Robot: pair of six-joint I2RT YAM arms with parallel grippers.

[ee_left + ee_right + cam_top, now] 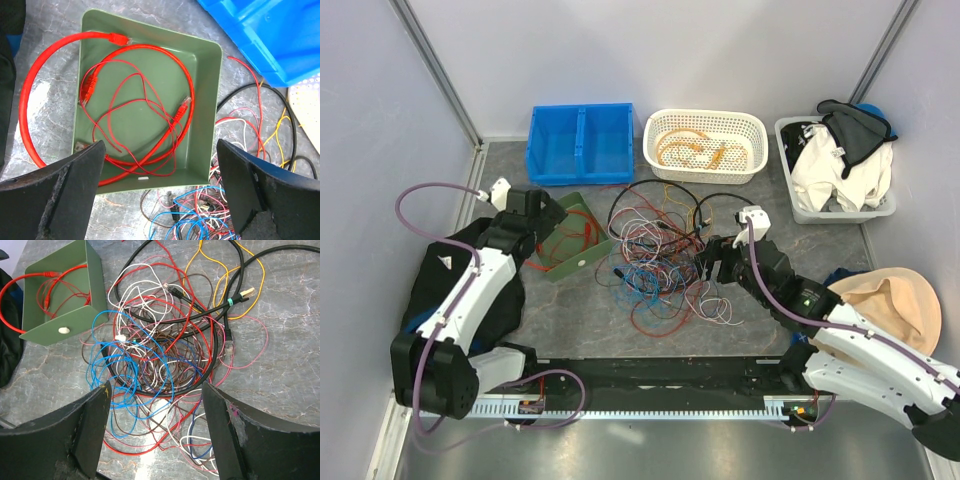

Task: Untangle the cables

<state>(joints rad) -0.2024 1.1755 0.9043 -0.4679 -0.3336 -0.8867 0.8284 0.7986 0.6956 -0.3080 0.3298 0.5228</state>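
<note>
The cables [660, 255] lie in a tangled heap of red, blue, white, brown, pink, yellow and black wires mid-table. My right gripper [712, 262] hovers at the heap's right side. In the right wrist view it [156, 387] is open above the cables [160, 355], holding nothing. My left gripper [548, 215] is over a green bin [582, 262]. In the left wrist view it [160, 150] stands wide open and empty above the bin [212, 100]. Red cables [145, 100] lie coiled inside, one thick loop hanging over the bin's left wall.
A blue two-part crate [580, 140] and a white basket [705, 172] with orange cables stand at the back. A grey tub [790, 195] of clothes is back right. A tan hat [890, 305] lies right, a black bag [430, 270] left.
</note>
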